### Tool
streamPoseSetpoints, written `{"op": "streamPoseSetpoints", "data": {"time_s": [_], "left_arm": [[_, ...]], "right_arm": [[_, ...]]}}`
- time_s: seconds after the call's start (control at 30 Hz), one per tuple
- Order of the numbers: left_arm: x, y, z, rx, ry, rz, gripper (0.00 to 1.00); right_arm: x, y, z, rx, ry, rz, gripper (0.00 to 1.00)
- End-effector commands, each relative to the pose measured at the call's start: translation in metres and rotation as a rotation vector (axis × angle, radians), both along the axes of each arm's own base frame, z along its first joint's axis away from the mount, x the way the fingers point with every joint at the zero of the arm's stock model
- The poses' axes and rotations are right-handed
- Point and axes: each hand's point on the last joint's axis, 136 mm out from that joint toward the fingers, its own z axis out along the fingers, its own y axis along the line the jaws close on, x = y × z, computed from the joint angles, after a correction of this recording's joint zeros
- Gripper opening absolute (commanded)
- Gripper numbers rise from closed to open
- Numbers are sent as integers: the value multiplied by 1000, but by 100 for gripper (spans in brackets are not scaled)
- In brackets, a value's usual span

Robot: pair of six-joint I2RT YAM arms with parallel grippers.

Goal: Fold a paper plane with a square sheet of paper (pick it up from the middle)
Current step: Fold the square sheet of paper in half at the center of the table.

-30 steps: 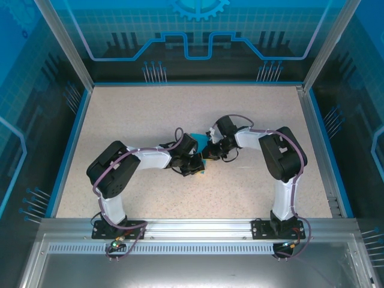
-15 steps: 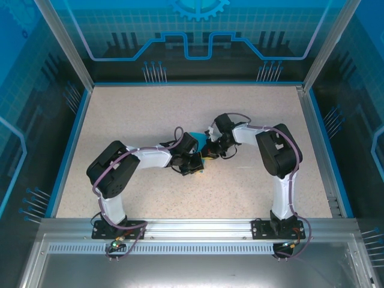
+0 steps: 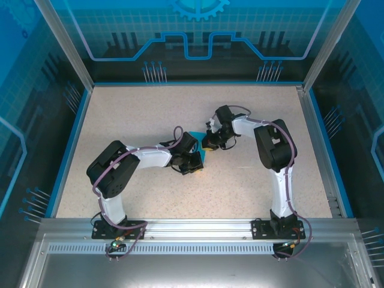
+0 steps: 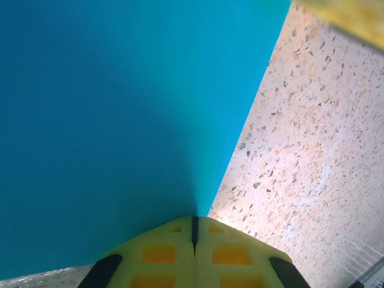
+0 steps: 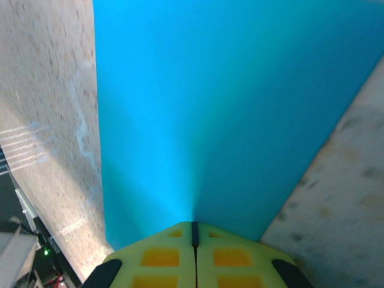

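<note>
Wide speckled tabletop (image 3: pixel 138 114) around blue sheet (image 4: pixel 120 108); left fingers clamped on it, right fingers sliding over it.

Paper (image 4: pixel 120 108): plain cyan-blue with no print, darker just ahead of the left gripper (image 4: pixel 194 225) and brighter turquoise ahead of the right gripper (image 5: pixel 194 227).
Left gripper: pale yellow with orange-yellow square insets, a thin black seam and black outer corners.
Right gripper: the same yellow, orange and black.
Table (image 3: pixel 150 114): beige, speckled with brown, grey and white flecks.
Table rim (image 3: pixel 71 150): bright blue.
Arms (image 3: pixel 150 157): white shells, black joints, purple cables.
Walls (image 3: pixel 198 30): see-through blue with a pale grid and lighter blue circuit-style lines.
Rail (image 3: pixel 192 231): silver-grey.
</note>
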Motion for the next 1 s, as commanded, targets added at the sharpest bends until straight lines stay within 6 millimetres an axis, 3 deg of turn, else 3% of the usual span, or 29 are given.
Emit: {"op": "streamPoseSetpoints", "data": {"time_s": [0.0, 0.53, 0.6, 0.8, 0.83, 0.97], "left_arm": [[-43, 24, -36, 119, 191, -14, 0], [-46, 25, -36, 120, 199, -16, 0], [-46, 25, -35, 118, 196, -17, 0], [-40, 19, -24, 96, 161, -42, 0], [-37, 16, -20, 88, 145, -56, 0], [-21, -1, 8, 14, 65, -85, 4]], "right_arm": [[43, -27, -16, -81, -101, -68, 6], [98, -47, -11, -104, -167, -150, 6], [102, -49, -21, -128, -158, -160, 6], [120, -50, 7, -143, -220, -179, 6], [123, -49, 28, -130, -255, -180, 6], [112, -45, 54, -144, -296, -169, 8]]}}
